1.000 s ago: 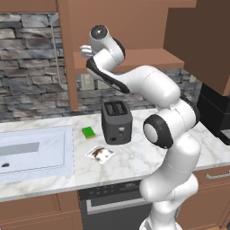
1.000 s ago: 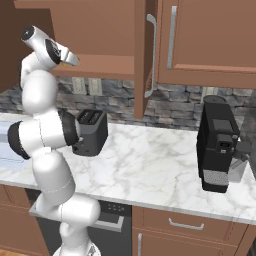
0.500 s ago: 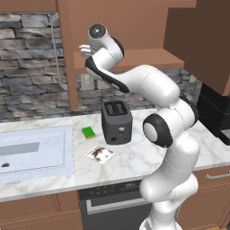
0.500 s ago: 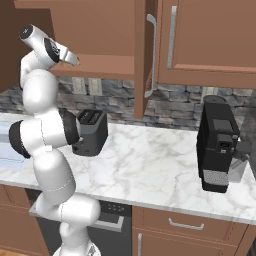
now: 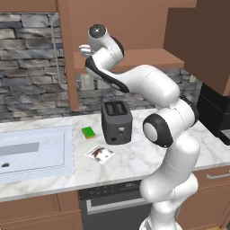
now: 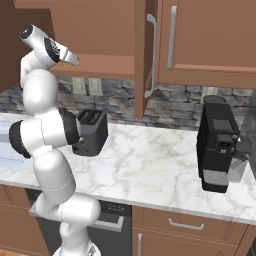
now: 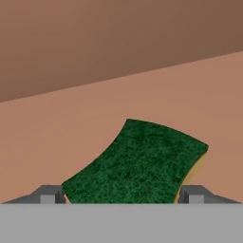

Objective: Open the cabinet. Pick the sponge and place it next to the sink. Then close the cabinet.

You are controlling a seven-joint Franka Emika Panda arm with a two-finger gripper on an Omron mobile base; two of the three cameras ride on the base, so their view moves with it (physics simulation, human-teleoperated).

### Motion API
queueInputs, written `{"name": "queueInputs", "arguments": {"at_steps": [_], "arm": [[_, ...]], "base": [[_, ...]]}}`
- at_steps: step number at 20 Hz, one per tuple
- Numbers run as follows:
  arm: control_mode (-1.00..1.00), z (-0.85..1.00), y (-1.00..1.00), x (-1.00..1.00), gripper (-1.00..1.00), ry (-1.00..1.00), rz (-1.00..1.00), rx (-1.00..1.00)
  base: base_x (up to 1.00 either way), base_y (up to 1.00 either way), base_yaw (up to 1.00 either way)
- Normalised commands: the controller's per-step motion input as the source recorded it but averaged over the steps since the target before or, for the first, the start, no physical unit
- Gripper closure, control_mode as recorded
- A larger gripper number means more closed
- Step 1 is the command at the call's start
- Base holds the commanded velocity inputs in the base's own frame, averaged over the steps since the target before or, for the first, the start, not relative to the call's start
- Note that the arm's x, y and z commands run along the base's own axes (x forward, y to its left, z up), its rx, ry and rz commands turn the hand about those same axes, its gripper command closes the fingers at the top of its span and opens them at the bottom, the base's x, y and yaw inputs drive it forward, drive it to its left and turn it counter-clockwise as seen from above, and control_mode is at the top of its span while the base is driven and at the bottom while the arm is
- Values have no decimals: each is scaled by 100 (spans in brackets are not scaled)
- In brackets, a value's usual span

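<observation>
The cabinet stands open, its doors swung out edge-on. My gripper reaches into it just above the lower shelf. In the hand view the dark green sponge with its orange-brown underside lies on the shelf. Its near end sits between my fingertips, and the gripper is open around it. The pale sink is set in the counter at the far left, below the cabinet.
A dark toaster stands on the marble counter under the cabinet. A light-green sponge and a small card lie beside it. A black coffee machine stands at the right. The open left door hangs close to my hand.
The wrist has risen and drawn back slightly while the fingertips stayed at the shelf. Nothing else has moved.
</observation>
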Motion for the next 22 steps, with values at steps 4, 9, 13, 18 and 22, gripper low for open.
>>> {"name": "queueInputs", "arguments": {"at_steps": [4,9,13,18,22], "arm": [[-100,0,0,0,100,0,0,0],[-100,0,0,-24,100,0,1,0],[-100,0,-3,-51,100,-5,2,0],[-100,0,-20,-61,100,-6,3,0],[-100,0,-44,-56,100,-3,2,0]], "base": [[0,0,0],[0,0,0],[0,0,0],[0,0,0],[0,0,0]]}}
